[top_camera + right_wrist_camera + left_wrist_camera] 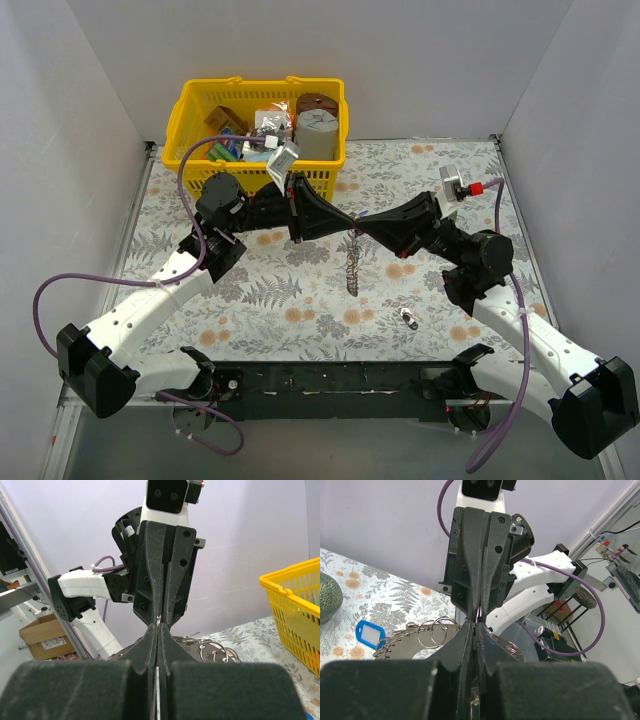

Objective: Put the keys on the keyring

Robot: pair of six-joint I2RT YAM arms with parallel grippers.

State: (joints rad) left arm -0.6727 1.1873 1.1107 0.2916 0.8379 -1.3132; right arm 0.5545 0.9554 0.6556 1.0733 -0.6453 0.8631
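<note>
Evidently the left gripper (476, 627) and right gripper (158, 627) meet tip to tip, fingers clamped on the hanging keyring's (352, 265) top edge. Hold one side steady and twist the other gently.

Both arms stretched inward from opposite sides, elbows bent, the left claw (349, 218) and right claw (367, 224) pointed at each other tip to tip, each claw's fingers pressed together.

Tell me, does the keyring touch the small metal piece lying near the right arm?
Apart. The top view shows patterned tablecloth between the keyring and the small metal piece.
</note>
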